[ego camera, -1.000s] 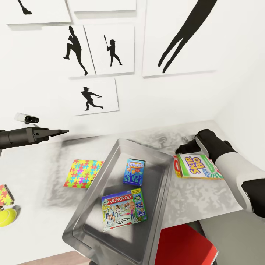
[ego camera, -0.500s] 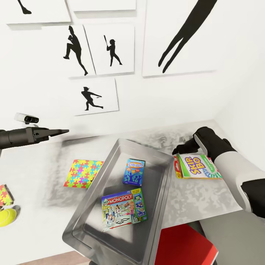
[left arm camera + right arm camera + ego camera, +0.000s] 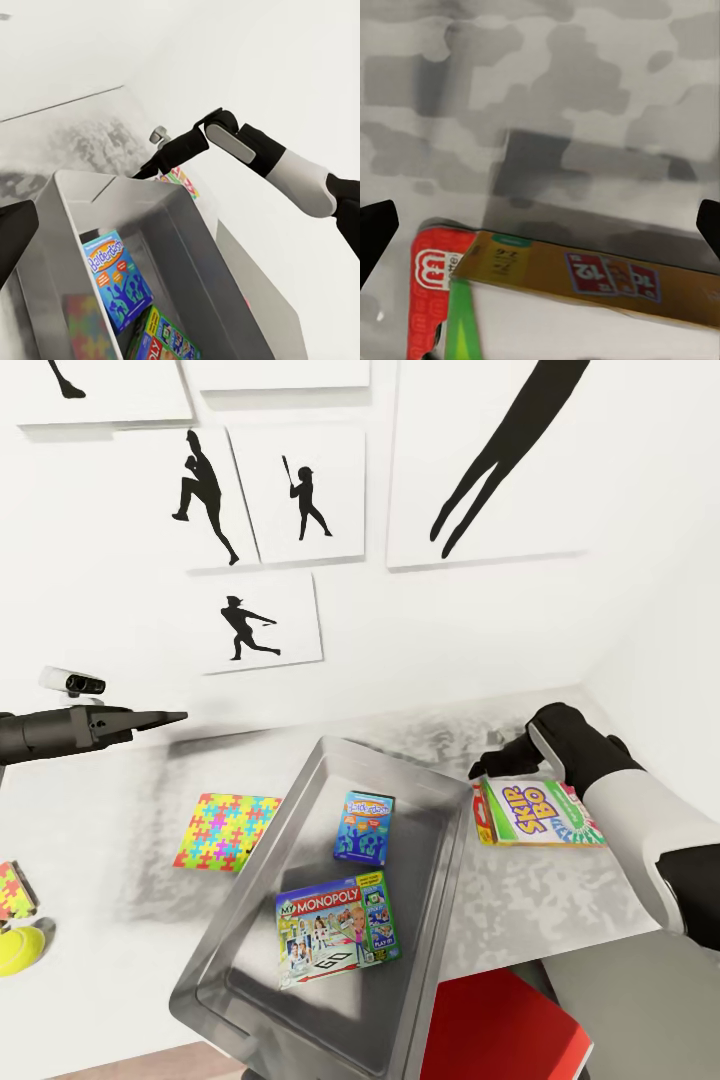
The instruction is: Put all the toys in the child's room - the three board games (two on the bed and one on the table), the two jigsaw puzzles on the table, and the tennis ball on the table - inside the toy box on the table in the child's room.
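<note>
SKIP-BO box [image 3: 535, 812] beneath wide-spread right end effector [image 3: 500, 762]

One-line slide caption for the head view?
Right gripper open over the SKIP-BO box beside the toy box holding two games.

Toy box [image 3: 300, 830] wall blocks SKIP-BO game [image 3: 535, 812] leftward.

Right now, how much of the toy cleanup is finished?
Done: two board games, Monopoly and the blue one, lie in the toy box. In hand: right pincer open at the Skip-Bo game. Left: jigsaw puzzle, second puzzle, tennis ball.
</note>
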Available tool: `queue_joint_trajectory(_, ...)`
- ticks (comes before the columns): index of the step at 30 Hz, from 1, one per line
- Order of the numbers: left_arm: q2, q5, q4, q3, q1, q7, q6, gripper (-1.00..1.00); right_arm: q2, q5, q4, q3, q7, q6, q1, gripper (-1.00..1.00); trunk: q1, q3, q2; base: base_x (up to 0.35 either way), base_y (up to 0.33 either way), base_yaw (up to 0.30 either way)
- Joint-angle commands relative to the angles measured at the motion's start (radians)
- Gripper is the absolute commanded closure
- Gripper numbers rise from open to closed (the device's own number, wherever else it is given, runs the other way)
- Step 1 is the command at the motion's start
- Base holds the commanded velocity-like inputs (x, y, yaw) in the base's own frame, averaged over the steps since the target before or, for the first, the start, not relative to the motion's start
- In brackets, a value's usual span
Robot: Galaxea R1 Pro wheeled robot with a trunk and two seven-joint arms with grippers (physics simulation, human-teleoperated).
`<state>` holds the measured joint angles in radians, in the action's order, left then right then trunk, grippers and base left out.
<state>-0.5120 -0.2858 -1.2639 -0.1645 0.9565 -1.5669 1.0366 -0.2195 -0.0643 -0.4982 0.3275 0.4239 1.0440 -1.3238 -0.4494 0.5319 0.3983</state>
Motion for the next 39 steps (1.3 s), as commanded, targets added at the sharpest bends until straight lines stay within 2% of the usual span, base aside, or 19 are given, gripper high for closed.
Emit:
queue_joint_trajectory(1,0.0,0.001,0.0,0.0,0.001,-0.004,0.011,-1.0,-0.001,-0.006,-0.001,0.008,-0.001,0.003,-0.001,-1.0,-0.001,0.001,0.002,0.0,0.0,0.0)
queue_joint_trajectory(13,0.0,0.001,0.0,0.0,0.004,-0.004,0.011,-1.0,0.003,-0.006,-0.002,0.009,-0.002,0.003,0.003,-1.0,-0.001,-0.008,0.002,0.0,0.0,0.0)
queue_joint_trajectory(39,-0.001,0.002,0.0,0.0,0.006,-0.004,0.011,-1.0,-0.001,-0.003,0.016,0.011,-0.004,0.003,0.006,-1.0,-0.001,-0.009,0.002,0.0,0.0,0.0)
